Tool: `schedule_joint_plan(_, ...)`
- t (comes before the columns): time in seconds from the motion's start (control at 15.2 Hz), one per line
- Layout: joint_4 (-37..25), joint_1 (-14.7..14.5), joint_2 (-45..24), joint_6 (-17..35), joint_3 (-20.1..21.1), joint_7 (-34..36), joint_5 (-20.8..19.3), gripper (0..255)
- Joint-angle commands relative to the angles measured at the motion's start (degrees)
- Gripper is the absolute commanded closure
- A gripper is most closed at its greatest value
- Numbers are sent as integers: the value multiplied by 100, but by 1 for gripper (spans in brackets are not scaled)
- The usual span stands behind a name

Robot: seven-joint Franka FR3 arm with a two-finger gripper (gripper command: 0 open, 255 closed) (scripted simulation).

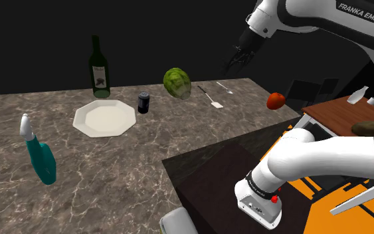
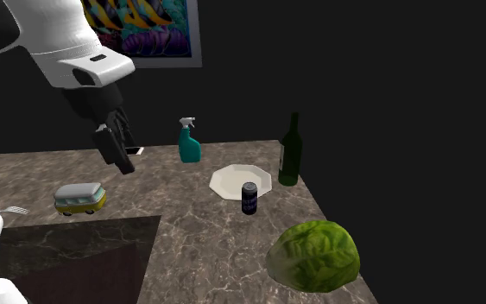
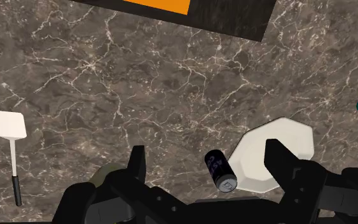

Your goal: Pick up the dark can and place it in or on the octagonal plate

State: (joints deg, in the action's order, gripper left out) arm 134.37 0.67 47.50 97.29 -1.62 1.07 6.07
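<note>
Dark can [image 1: 143, 102] stands upright on the marble counter [image 1: 179, 133], just beside the white octagonal plate [image 1: 104, 117], between it and the lettuce [image 1: 177, 84]. Black body, bluish label print, greyish top. Arm is raised, with gripper [image 1: 235, 61] hanging high over the counter, pointing down, touching nothing. Fingers spread wide, nothing clasped. Wrist view frames the can between them, well below.
</note>
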Motion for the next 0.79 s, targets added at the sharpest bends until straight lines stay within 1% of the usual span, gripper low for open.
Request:
schedule_joint_plan(0.0,0,0,0,0,0,0,0,0)
schedule_joint_plan(0.33,-61,-54,-893,744,316,274,83,0)
schedule_joint_plan(0.73,-386,-84,-2104,1516,663,628,76,0)
